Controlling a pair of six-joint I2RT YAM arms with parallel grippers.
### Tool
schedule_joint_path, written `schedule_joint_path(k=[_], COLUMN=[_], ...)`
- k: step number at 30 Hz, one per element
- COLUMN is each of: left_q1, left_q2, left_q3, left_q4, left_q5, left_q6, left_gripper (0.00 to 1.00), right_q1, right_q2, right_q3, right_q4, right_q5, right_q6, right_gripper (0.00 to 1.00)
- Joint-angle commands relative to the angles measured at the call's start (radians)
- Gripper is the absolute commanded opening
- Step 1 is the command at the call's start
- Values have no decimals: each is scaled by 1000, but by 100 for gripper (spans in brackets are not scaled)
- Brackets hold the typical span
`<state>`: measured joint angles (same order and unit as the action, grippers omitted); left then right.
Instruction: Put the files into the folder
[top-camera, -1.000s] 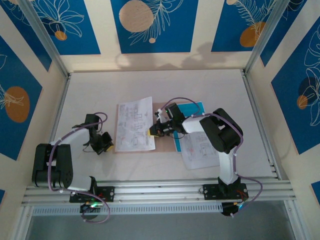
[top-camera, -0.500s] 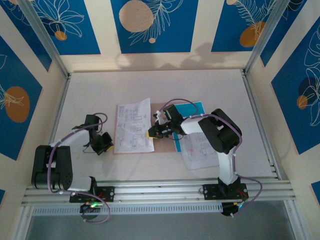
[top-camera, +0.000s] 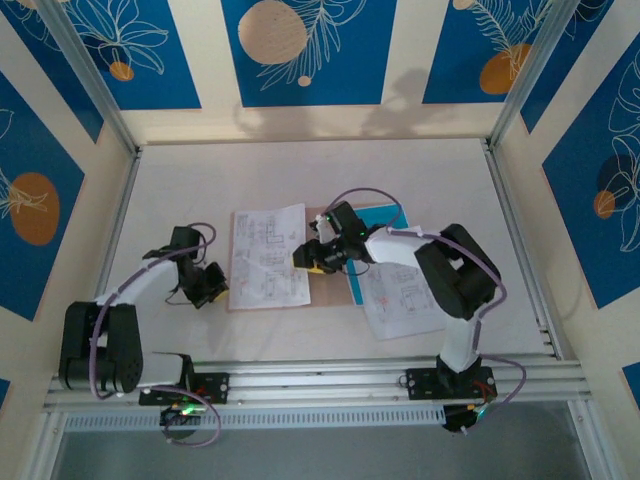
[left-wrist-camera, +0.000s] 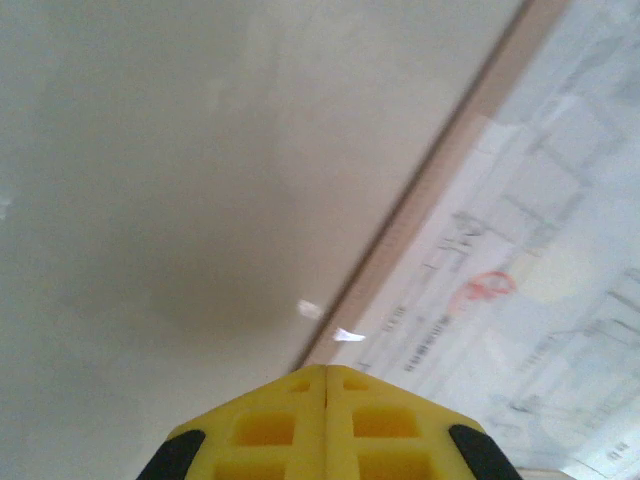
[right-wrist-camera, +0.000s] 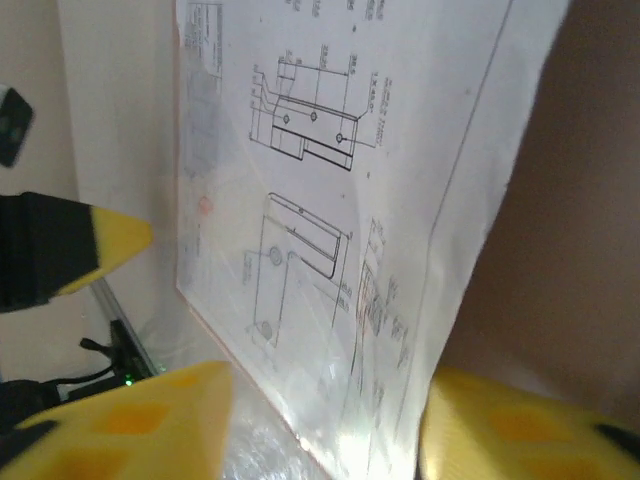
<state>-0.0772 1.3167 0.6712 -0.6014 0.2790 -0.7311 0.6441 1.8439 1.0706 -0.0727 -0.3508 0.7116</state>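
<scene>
Right gripper (right-wrist-camera: 325, 388) open at edge of printed sheet (top-camera: 268, 255), which lies on folder (top-camera: 328, 285). Left gripper (left-wrist-camera: 327, 372) closed, empty, over bench (top-camera: 200, 180) beside folder. Risk: loose thin sheet slides or creases if fingers brush it. Cyan sheet (top-camera: 388, 214) not yet filed.

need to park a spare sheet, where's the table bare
Bare: the far strip of table between the back wall and the folder, and the far-left corner beside the printed sheet. Crowded: the near left, middle and near right, where the left gripper, the right gripper, the cyan sheet and another sheet lie.
</scene>
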Motion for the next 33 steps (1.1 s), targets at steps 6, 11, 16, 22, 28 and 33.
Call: schedule_joint_path(k=[6, 11, 16, 22, 28, 33], left_q1=[-71, -202, -298, -362, -405, -434], left_q2=[-88, -41, 54, 167, 208, 209], left_q3=[79, 64, 50, 48, 11, -31], left_q4=[-50, 65, 181, 264, 305, 345], left_q5=[27, 79, 111, 117, 115, 112], left_q6=[-15, -48, -70, -84, -105, -144], left_gripper=[0, 0, 0, 0, 0, 0], right_q1=[-20, -22, -24, -24, -38, -47], right_q2=[-245, -341, -367, -258, -186, -129], right_q3=[41, -52, -91, -33, 6, 49], right_q4=[-352, -377, -368, -398, -378, -394], right_q5=[254, 311, 359, 352, 340, 338], right_q6=[81, 267, 392, 447, 471, 483], right_gripper=[80, 53, 8, 0, 0, 0])
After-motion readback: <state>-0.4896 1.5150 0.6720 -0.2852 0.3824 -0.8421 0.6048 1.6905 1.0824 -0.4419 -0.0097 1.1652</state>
